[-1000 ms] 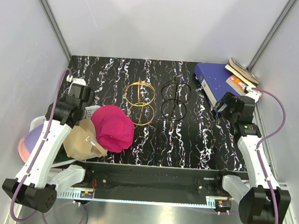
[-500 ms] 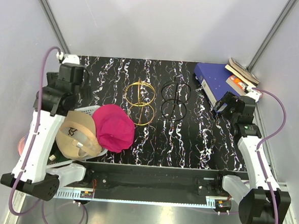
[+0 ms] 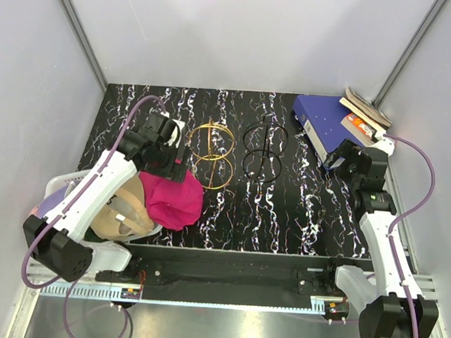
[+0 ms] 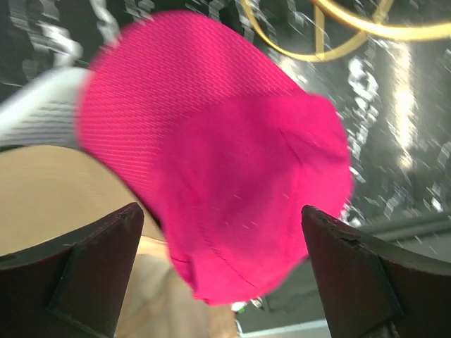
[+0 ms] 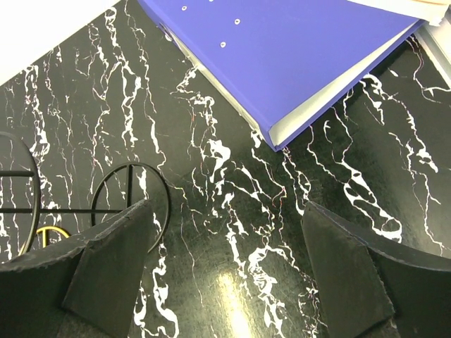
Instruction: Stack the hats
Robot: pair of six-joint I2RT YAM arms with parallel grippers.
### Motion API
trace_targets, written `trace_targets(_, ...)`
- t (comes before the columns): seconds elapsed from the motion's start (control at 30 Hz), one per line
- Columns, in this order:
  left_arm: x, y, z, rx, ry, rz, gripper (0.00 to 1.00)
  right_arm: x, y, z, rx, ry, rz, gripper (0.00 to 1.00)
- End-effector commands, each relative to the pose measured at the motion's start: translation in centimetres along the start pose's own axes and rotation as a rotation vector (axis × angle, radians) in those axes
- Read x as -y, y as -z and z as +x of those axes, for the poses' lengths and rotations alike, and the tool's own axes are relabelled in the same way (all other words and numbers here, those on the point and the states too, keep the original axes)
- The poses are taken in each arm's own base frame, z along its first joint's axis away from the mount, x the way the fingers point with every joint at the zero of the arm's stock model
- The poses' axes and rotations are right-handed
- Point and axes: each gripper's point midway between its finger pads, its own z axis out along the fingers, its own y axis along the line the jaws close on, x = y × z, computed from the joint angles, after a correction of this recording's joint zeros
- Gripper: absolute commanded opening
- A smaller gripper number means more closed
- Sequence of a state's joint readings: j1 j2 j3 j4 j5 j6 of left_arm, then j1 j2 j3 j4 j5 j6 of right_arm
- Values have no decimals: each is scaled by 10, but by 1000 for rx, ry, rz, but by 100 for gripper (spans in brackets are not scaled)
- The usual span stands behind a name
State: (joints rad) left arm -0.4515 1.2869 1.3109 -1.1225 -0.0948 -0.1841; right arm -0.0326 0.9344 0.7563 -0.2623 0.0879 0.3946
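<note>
A magenta hat (image 3: 172, 198) lies crown-up on the black marbled surface (image 3: 284, 211), toward the near left corner. Its long axis runs diagonally, from far left to near right. The wrist view shows mesh fabric at one end and smooth fabric at the other, but it is blurred and does not show which way the brim points. The hat's left side overlaps a tan hat (image 3: 119, 212), which lies opening-up with its pale inside showing, closer to the left edge. Slivers of a lavender hat (image 3: 54, 198) and a pink hat (image 3: 32, 220) show past the left edge, mostly hidden by the left arm, with part of a white basket (image 4: 35, 116) beside them.

The left end effector (image 3: 168, 165) hangs over the far end of the magenta hat. Its fingers (image 4: 84, 271) are spread wide, with the hat below and between them, and they grip nothing.

A gold wire ring frame (image 3: 211, 154) stands just right of the magenta hat, and a black ring frame (image 3: 263, 150) stands further right. A blue binder (image 3: 320, 120) and some books (image 3: 365, 108) fill the far right corner. The right end effector (image 3: 339, 157) hovers near the binder, spread open and empty above bare surface.
</note>
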Motion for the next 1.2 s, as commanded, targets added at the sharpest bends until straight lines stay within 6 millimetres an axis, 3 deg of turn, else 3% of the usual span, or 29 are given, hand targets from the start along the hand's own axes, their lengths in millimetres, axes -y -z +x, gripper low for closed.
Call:
trace_targets(0.0,27,7,8,12,11,160,99,2,5,4,-8,-15,3,94)
trace_targets(0.27,22,-15,36,-84,56,114,96,5,14,7,-12,1,9,94)
trace_targets(0.33,22,-17,37,-89,65,111,79,6,17,7,-9,2,12,94)
trace_targets(0.37,22,-17,36,-85,70,110,65,6,17,7,-9,2,12,94)
trace_targets(0.4,21,-15,34,-75,71,109,39,6,19,7,-8,4,12,94)
trace_targets(0.43,21,-11,29,-55,72,106,20,5,20,4,0,6,8,94)
trace_targets(0.5,18,-2,22,-12,72,100,0,4,21,0,10,10,6,94)
trace_targets(0.67,9,39,-10,150,77,72,0,-4,24,-21,47,29,-8,94)
trace_targets(0.77,5,60,-17,192,73,68,0,-12,25,-39,79,26,-14,94)
trace_targets(1.07,14,88,4,156,-28,163,0,-41,23,-92,178,-3,-74,93)
trace_targets(1.17,31,114,6,200,-113,289,0,-56,26,-109,205,-1,-126,91)
